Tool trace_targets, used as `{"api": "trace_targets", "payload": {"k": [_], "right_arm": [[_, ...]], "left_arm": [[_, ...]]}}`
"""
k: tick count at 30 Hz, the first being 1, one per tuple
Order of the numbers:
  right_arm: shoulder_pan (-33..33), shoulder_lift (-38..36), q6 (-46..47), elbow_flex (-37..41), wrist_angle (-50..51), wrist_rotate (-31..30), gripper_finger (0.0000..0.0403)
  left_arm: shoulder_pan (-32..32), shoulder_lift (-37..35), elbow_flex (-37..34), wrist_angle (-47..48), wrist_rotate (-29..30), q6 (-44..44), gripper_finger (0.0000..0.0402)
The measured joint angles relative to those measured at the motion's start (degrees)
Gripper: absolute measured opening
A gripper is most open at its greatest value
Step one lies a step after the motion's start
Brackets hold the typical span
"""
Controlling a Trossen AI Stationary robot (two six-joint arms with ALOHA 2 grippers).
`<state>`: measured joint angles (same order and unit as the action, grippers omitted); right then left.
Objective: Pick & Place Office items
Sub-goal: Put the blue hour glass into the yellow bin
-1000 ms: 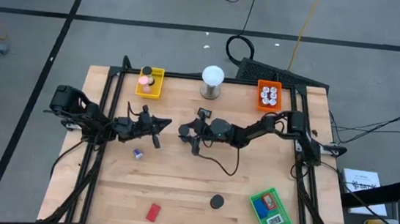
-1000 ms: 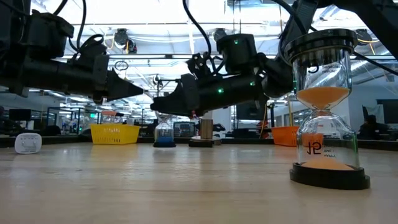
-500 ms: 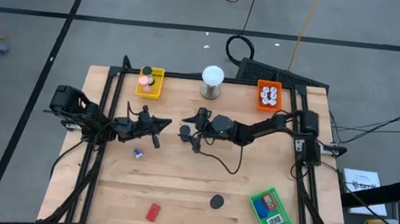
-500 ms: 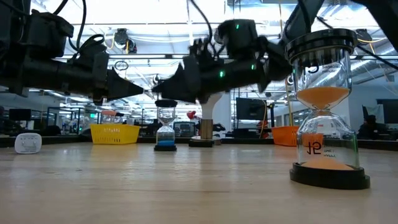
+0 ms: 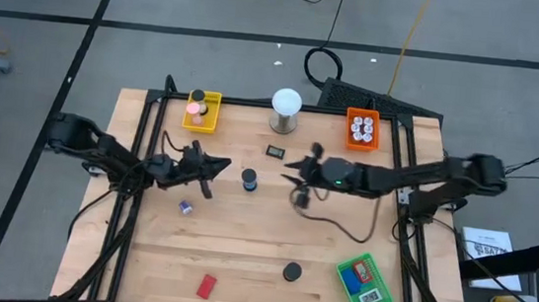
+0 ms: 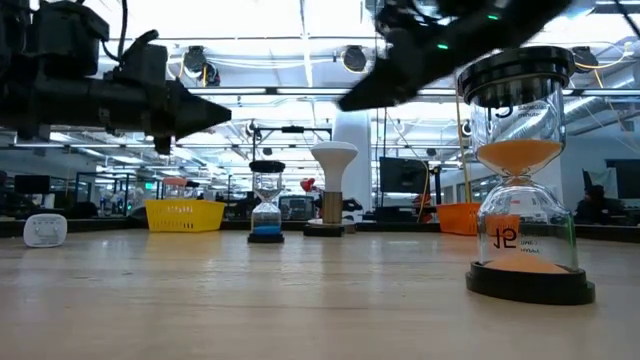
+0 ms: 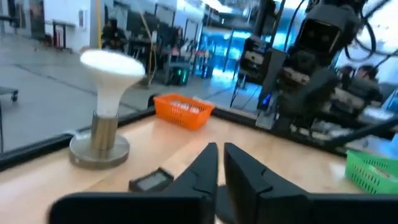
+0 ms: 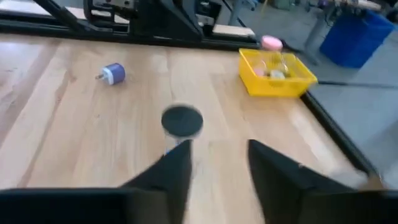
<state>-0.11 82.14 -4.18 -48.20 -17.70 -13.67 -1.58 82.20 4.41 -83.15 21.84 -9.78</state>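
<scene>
Right end effector (image 5: 296,181): drawn back toward the bench's right side since a second ago, when it sat over the blue hourglass; now clear of it, raised, fingers (image 8: 278,167) spread with nothing between them.
Blue hourglass (image 5: 249,178): stands upright and alone at bench centre, black caps, blue sand; a second ago the right fingers were around it. In the low view (image 6: 266,202) it is free of any arm.
Left end effector (image 5: 216,166): hovers left of the hourglass, much as before; fingers (image 7: 205,171) pressed together, empty.
Small black flat piece (image 5: 275,152): on the bench in front of the white bulb, uncovered now that the right arm has pulled away.
Blue cylinder bit (image 5: 186,206): lies below the left arm, unchanged.
Red block (image 5: 206,286): near front edge, unchanged.
Black round piece (image 5: 292,271): front centre, beside the green tray (image 5: 385,281), unchanged.
Orange hourglass (image 6: 524,170): close to the low camera, upright.
Yellow tray (image 5: 214,97): back left, pink piece (image 5: 194,107) inside.
</scene>
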Motion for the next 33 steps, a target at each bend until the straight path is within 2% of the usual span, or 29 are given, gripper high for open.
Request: {"api": "trace_targets", "payload": {"k": [4, 6, 13, 17, 21, 27, 33], "right_arm": [[-0.96, -8.14, 3.61, 10.44, -3.70, -0.01, 0.0046], [-1.48, -11.08, 4.28, 15.60, -7.10, -0.07, 0.0013], [-3.25, -17.11, 5.71, 28.20, -20.03, 0.09, 0.0019], [-3.33, -19.40, 6.53, 30.32, -20.86, 0.22, 0.0004], [-3.32, -19.97, 6.75, 30.70, -20.67, 0.22, 0.0004], [-3.29, -19.95, 6.75, 30.70, -20.69, 0.25, 0.0001], [-3.27, -19.95, 6.97, 30.65, -21.00, 0.40, 0.0001]], "left_arm": [[0.02, -5.95, 2.63, 12.59, 0.01, -1.96, 0.0062], [0.02, -8.44, 5.14, 21.94, 0.03, -2.75, 0.0080], [0.02, -13.01, 20.06, 57.84, 0.09, -7.26, 0.0149], [-0.01, -12.64, 29.49, 76.02, 0.12, -10.65, 0.0204], [-0.65, -10.16, 36.79, 88.50, 0.09, -14.17, 0.0266], [-3.16, -2.98, 44.45, 95.52, -0.73, -14.16, 0.0346], [-3.06, 3.39, 49.50, 99.49, 2.29, -14.72, 0.0387]]}}
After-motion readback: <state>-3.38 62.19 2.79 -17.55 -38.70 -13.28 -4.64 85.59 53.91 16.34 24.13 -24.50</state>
